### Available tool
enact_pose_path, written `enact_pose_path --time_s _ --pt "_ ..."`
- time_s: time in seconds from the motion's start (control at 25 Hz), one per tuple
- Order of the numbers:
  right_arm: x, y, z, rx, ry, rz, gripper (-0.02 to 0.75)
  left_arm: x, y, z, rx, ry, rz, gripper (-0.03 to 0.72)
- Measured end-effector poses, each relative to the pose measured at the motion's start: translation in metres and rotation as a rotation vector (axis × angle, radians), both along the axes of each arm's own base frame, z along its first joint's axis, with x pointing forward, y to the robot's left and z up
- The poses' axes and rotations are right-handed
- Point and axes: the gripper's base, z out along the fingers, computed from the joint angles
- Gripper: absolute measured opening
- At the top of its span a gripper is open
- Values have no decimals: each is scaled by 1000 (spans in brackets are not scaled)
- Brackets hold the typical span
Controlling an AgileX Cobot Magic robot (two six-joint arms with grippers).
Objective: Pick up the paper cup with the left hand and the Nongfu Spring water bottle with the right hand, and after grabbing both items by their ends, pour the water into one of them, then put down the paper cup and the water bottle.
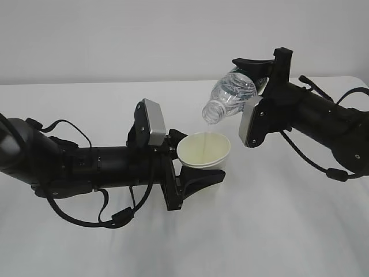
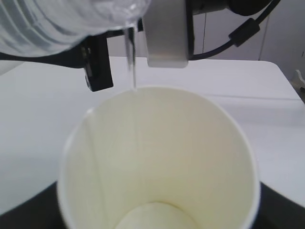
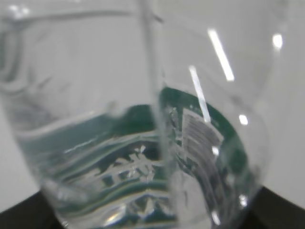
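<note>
The white surface [image 1: 277, 231] is carrying nothing that touches it; both arms are holding their things above its middle, well clear of its edges.

The left hand [image 1: 193, 173] is reaching in from the surface's left side, lying nearly level, and its two black fingers [image 1: 199, 180] are clamping the wall of the paper cup [image 1: 203, 151]. The right hand [image 1: 253, 72] is coming in from the right side, higher up, and is gripping the base end of the Nongfu Spring water bottle [image 1: 230, 95].

The bottle is tilting steeply, its open neck pointing down and to the left, hanging just above the cup's far rim without touching it. In the right wrist view the bottle [image 3: 143, 143] is filling the frame, its dark green label showing through the clear plastic.

The cup is sitting roughly upright, leaning slightly, with its mouth open upward. From the left wrist view its cream inside [image 2: 162, 162] is showing, with the bottle [image 2: 52, 24] overhead.

The water [image 2: 131, 62] is falling as a thin clear stream from the bottle's mouth into the cup near its far rim.
</note>
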Motion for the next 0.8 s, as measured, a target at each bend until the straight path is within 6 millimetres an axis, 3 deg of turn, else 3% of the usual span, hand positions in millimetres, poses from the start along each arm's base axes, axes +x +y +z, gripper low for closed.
enact_pose_path --time_s 0.8 --pt "0 0 0 -5 -6 0 475 0 0 0 0 0 1 491"
